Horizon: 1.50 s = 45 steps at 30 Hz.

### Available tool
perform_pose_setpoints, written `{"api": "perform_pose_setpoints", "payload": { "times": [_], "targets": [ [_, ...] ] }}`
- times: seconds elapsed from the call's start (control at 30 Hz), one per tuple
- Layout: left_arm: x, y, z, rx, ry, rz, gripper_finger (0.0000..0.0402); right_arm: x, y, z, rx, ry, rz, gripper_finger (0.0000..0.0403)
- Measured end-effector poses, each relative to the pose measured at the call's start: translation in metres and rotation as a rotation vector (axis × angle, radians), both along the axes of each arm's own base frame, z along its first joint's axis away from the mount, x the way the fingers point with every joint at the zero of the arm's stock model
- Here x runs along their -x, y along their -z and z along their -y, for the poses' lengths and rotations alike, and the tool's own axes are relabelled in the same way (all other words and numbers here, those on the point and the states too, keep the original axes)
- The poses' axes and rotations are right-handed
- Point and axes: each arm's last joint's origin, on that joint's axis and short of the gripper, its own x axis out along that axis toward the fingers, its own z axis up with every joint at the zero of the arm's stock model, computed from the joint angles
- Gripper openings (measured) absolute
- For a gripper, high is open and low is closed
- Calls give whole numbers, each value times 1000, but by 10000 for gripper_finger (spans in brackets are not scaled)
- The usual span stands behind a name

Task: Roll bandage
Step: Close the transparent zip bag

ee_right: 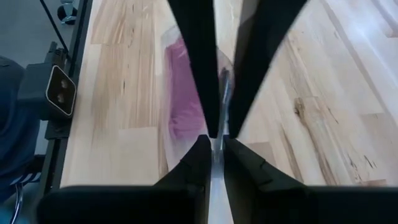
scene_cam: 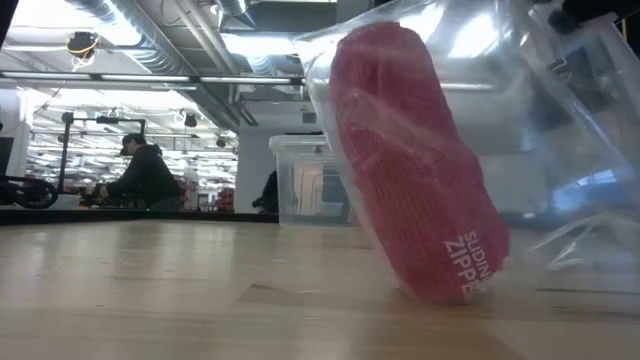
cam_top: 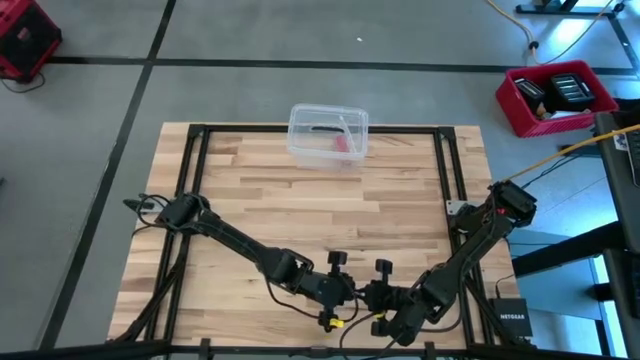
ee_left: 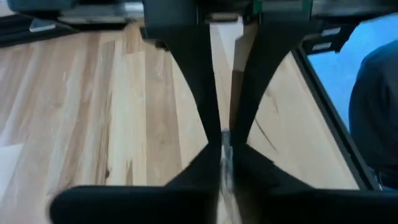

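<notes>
The bandage point(scene_cam: 410, 160), a pink roll, sits inside a clear zipper bag point(scene_cam: 560, 150) at the table's point(cam_top: 300, 210) near edge. The left gripper point(ee_left: 224, 140) and right gripper point(ee_right: 216, 140) meet there, each pinched together on the bag's thin plastic. This looks like the bag-opening step; next the two must pull the mouth apart to free the roll.

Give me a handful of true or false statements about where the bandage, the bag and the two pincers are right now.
1. The pink bandage sits inside a clear zipper bag. True.
2. Both pincers are at the table's near edge, close together. True: left pincer, right pincer.
3. The right pincer is wide open. False: it is shut on the bag's thin edge.
4. The clear plastic box is held by the left pincer. False: it stands alone at the table's far edge.
5. The bandage lies unrolled across the table. False: it is bundled in the bag.
</notes>
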Motion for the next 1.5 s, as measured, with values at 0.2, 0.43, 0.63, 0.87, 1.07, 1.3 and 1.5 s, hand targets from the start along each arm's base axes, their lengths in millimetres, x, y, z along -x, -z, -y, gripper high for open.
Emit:
{"api": "perform_pose_setpoints", "payload": {
  "times": [0.2, 0.43, 0.63, 0.87, 1.07, 1.3, 1.5],
  "targets": [
    [1, 1, -3, -39, -48, -5, 5, 0, 0, 0, -1, 1, -3, 35],
    [8, -2, 10, -215, -160, 84, 1, 0, -1, 1, -23, 71, 36, 35],
    [16, -8, 21, -269, -181, 110, 1, 0, -2, 1, -40, 83, 41, 35],
    [30, -29, 25, -296, -202, 142, 0, 3, 1, 3, -34, 83, -15, 35],
    [42, -46, 25, -328, -217, 158, 0, 10, 4, 3, -7, 74, -57, 35],
    [50, -55, 26, -340, -213, 162, 0, 14, 7, 5, -3, 87, -109, 35],
    [52, -55, 29, -352, -204, 155, 0, 15, 8, 4, -26, 73, -144, 35]
  ]
}}
